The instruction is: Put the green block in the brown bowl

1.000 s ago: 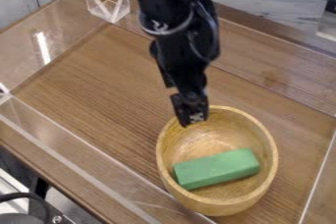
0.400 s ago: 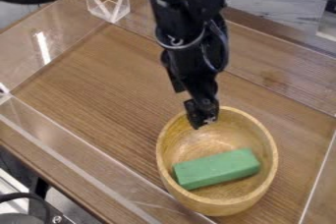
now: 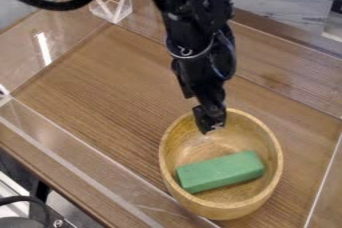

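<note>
The green block (image 3: 222,172) is a small bar of plain, matte green colour, long and rectangular, with slightly soft edges. It lies flat on the bottom of the brown bowl (image 3: 171,162), across its middle, with one end a little higher in the picture than the other. Its length is about three-quarters of the width of the bowl.

The brown bowl is round and made of light wood, with a thick pale rim and grain lines visible on the inner wall. It stands on the counter (image 3: 94,82), near the front right corner. The counter has a brown wood pattern, and low clear walls (image 3: 60,137) stand around its edge.

The hand (image 3: 210,122) is black and points down over the far side of the bowl, just inside the rim. It is released; nothing is between its fingertips. It is above the block and does not touch it.

By count: one green block, one brown bowl, one robot arm (image 3: 198,32) with one hand.
</note>
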Controlling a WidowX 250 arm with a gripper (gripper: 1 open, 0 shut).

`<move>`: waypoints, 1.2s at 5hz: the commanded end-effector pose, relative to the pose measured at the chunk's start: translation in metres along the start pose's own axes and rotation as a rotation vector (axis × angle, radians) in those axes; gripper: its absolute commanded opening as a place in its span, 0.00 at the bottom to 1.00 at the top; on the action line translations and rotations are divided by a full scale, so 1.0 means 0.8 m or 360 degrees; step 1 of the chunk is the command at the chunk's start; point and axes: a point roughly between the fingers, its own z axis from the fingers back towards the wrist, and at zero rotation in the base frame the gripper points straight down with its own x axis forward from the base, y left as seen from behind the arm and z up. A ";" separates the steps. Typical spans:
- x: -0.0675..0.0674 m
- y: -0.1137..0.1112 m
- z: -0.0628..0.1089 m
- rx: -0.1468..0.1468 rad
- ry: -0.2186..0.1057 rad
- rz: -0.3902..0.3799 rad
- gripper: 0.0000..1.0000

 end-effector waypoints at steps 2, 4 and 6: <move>0.005 0.022 -0.001 -0.0003 -0.0042 -0.0056 1.00; 0.011 0.003 0.002 -0.0062 -0.0057 -0.0222 1.00; 0.037 0.024 0.022 -0.0018 -0.0045 -0.0087 1.00</move>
